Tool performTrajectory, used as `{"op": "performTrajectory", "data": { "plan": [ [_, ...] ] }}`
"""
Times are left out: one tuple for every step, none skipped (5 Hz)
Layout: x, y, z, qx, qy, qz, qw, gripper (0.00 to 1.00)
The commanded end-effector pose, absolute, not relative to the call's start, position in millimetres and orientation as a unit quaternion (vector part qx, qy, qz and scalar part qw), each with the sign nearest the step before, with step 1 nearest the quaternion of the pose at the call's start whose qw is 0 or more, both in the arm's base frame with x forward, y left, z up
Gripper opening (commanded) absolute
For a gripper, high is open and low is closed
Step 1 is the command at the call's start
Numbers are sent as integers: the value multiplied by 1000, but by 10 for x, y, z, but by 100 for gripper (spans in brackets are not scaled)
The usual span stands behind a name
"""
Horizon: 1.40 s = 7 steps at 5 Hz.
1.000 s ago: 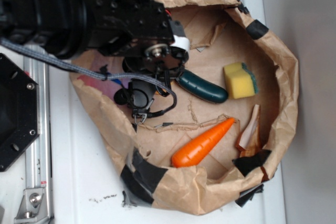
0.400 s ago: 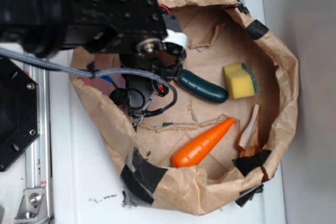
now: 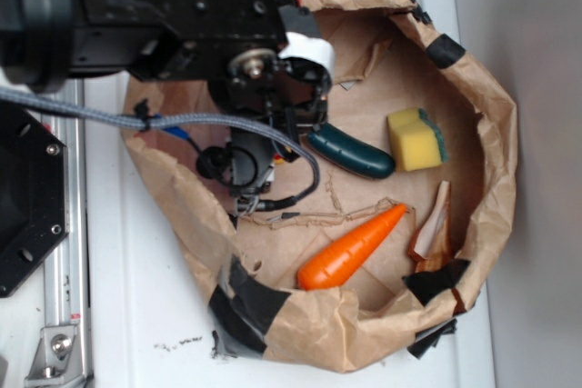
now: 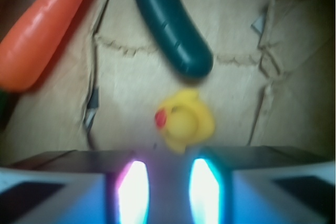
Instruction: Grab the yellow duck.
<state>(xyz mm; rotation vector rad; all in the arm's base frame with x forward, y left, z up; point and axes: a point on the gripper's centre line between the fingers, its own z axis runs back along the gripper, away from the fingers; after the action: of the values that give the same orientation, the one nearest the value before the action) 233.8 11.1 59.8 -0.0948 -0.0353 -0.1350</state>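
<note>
**The tool hangs over the little duck**

In the wrist view, the tool [image 4: 167, 184] shows as two bright glowing fingers [image 4: 132, 192] at the bottom of the picture. They stand apart with a gap between them, and nothing is in that gap. The tool has hold of nothing.

The yellow duck [image 4: 184, 120] sits on the brown paper just beyond the fingers, lined up with the gap. Its red beak points to the left. The picture is blurry, so it is hard to tell if the duck touches the fingers.

Just past the duck lies the dark green cucumber [image 4: 170, 22], with its round end near the duck. The orange carrot [image 4: 42, 27] lies off to the left.

From the outside view, the black robot arm [image 3: 164, 15] covers the duck. The cucumber [image 3: 350, 152], the carrot [image 3: 350, 249] and a yellow sponge [image 3: 416, 140] all lie inside a torn paper bag [image 3: 491, 115] on the white table [image 3: 136, 315].
</note>
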Motion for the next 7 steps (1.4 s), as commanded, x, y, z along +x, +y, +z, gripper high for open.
{"op": "performTrajectory", "data": {
  "plan": [
    [2471, 110, 413, -41, -17, -63, 997, 100],
    [2455, 109, 393, -38, -15, -65, 997, 100],
    [2458, 101, 343, -37, -9, -66, 997, 100],
    [2447, 71, 280, -40, -1, -72, 997, 100],
    [2415, 38, 177, -41, 7, -81, 996, 64],
    [2408, 38, 225, -47, -2, -70, 996, 0],
    [2412, 44, 243, -48, -3, -67, 997, 0]
  ]
}}
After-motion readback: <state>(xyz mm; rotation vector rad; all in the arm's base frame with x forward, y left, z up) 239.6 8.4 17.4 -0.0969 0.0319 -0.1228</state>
